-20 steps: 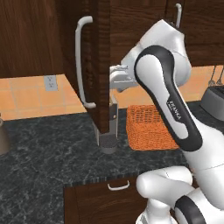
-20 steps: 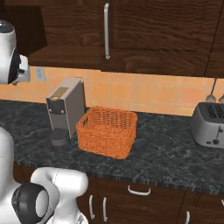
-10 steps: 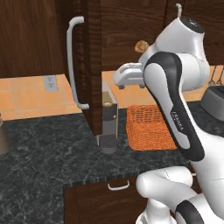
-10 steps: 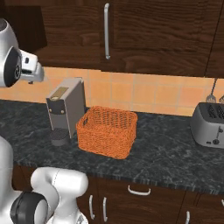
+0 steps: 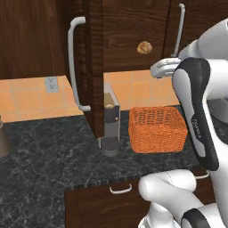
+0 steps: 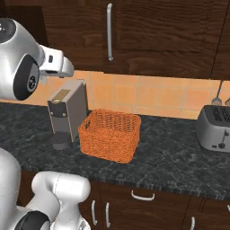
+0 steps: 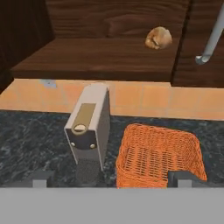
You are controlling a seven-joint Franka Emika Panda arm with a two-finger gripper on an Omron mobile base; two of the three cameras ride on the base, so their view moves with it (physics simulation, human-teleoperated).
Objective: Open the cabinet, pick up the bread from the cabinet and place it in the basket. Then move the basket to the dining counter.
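Black granite counter (image 5: 53, 151), left base view: cabinet (image 5: 95, 67) door stands swung open; bread (image 5: 144, 47) sits on its shelf. Hand view: gripper (image 7: 111, 178) released, empty; bread (image 7: 158, 37) lies above and ahead, basket (image 7: 159, 154) directly below. Rise and shift right, centring bread between fingers, then advance.

I saw an orange tiled backsplash (image 6: 148, 96) behind a black speckled counter (image 6: 170, 157), with dark drawers (image 5: 107, 200) below and a toaster (image 6: 214, 128) at right.
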